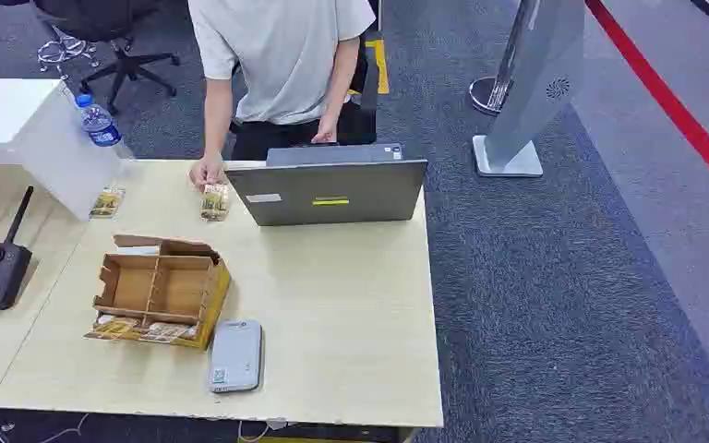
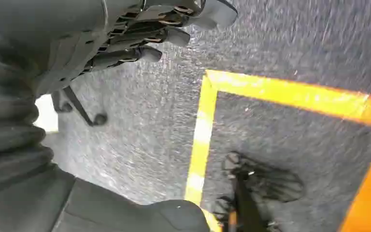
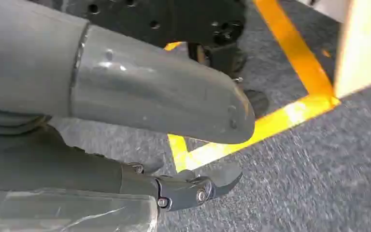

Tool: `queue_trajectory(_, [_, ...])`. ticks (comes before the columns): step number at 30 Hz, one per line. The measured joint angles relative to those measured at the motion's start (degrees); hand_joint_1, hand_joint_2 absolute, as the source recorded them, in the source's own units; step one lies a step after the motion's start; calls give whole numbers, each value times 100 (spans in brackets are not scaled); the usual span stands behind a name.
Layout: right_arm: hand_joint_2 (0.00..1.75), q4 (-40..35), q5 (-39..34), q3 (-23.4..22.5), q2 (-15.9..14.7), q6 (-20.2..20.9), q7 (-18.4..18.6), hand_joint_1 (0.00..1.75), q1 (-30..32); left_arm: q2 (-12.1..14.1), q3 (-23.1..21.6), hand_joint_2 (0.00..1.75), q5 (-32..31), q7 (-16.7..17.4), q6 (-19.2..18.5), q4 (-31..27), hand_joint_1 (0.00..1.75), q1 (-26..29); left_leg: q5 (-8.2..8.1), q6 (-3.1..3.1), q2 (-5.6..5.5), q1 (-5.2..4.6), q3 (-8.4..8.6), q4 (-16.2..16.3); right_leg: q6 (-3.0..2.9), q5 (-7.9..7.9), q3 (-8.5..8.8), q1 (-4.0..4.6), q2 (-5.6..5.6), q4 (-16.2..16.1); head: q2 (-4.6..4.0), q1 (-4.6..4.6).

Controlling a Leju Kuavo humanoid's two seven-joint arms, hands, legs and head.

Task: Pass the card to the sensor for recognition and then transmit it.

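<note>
Hanging over carpet: left hand (image 2: 140,36), right hand (image 3: 164,145); both empty-fingered

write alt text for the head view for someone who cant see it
A person in a light shirt stands at the far edge of a pale wooden table, one hand on a small packet beside an open grey laptop. Nearer the camera sit an open cardboard divider box and a flat grey device.

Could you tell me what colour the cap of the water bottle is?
Blue; the bottle cap shows best in the head view.
</note>
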Motion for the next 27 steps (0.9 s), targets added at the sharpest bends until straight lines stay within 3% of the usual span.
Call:
queue_trajectory(6, [0,-138,0,955,0,0,0,0,138,-205,-913,175,0,0,0,-94,0,129,0,0,0,0,0,0,0,0,0,0,0,0,0,0])
queue_trajectory(7, [175,-157,0,1095,0,0,0,0,160,-234,-1048,175,0,0,0,-109,0,149,0,0,0,0,-1,0,0,0,0,0,-1,0,0,-2])
queue_trajectory(11, [175,-225,-7,1657,0,-2,0,0,213,-345,-1560,175,4,0,0,-164,0,203,0,0,0,0,-1,0,0,0,0,0,0,0,0,0])
queue_trajectory(13, [175,-218,-100,1904,-2,-59,0,0,184,-352,-1488,175,44,-2,11,-164,0,179,0,0,0,1,-1,0,0,0,0,1,0,0,0,0])
queue_trajectory(14, [0,-214,-157,2007,-2,-98,0,0,162,-341,-1409,175,72,-9,29,-164,0,156,0,0,0,1,0,0,0,0,0,1,-1,0,0,0])
queue_trajectory(17, [0,-177,-336,2320,-26,-218,-4,0,69,-308,-1125,175,194,-59,46,-164,0,80,1,-1,0,1,1,0,-1,1,0,1,-1,0,0,0])
queue_trajectory(18, [0,-160,-395,2427,-39,-260,-9,0,38,-293,-998,0,245,-83,46,-164,0,54,4,-4,0,2,1,0,-1,1,0,1,-1,0,0,0])
queue_trajectory(19, [0,-144,-443,2515,-48,-308,-11,0,12,-286,-878,0,295,-116,44,-164,0,28,4,-4,0,2,0,0,-1,1,1,2,-1,1,0,0])
queue_trajectory(20, [0,-120,-491,2598,-57,-352,-11,0,-17,-277,-747,175,352,-140,44,-164,0,-1,5,-4,-1,2,0,0,-1,1,1,2,-1,1,0,0])
queue_trajectory(27, [0,48,-789,3090,-142,-634,-13,0,-201,-140,349,175,829,-464,-138,-164,0,-197,5,-4,0,1,0,0,-1,1,0,1,-1,1,0,0])
